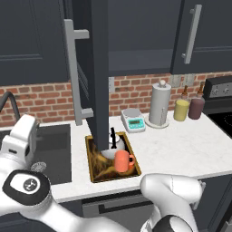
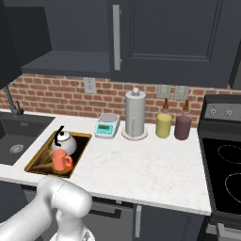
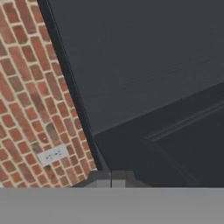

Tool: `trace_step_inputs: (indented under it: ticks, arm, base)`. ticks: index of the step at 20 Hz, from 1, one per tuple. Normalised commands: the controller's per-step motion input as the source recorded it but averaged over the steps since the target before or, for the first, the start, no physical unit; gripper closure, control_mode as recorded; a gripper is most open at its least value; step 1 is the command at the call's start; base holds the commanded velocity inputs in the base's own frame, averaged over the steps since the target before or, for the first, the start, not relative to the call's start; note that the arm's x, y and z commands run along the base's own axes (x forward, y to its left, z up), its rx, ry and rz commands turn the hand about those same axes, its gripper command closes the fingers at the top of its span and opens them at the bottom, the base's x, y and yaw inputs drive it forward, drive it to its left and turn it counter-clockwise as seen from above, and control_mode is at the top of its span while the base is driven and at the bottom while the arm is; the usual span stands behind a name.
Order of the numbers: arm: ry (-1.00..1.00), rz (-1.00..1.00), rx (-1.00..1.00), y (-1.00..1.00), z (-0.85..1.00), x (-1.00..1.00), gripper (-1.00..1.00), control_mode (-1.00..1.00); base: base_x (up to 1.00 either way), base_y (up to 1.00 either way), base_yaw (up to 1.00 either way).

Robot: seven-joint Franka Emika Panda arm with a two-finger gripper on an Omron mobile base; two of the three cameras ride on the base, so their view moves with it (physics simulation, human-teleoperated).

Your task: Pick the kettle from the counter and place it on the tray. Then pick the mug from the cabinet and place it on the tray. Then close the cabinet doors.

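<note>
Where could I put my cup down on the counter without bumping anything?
The biggest bare patch of counter lies in front of the paper-towel roll and the two jars, between the tray and the stove. It is crowded along the brick wall, where the scale, roll and jars stand in a row. The tray already holds the kettle and mug.

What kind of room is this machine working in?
A home-style kitchen, computer-rendered by the look of it. You can see a white stone counter with a dark sink, a stove at the right, and navy wall cabinets over a brick backsplash.
</note>
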Motion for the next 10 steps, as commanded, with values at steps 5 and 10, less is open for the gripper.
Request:
trace_step_inputs:
  ticks: [5,10]
  arm:
    - [0.06,-0.08,0.0,0.0,0.0,0.56,1.0,-1.0]
    - [0.03,-0.11,0.0,0.01,0.0,0.51,1.0,-1.0]
  base:
    - [0.0,0.0,0.0]
    - [0.0,0.0,0.0]
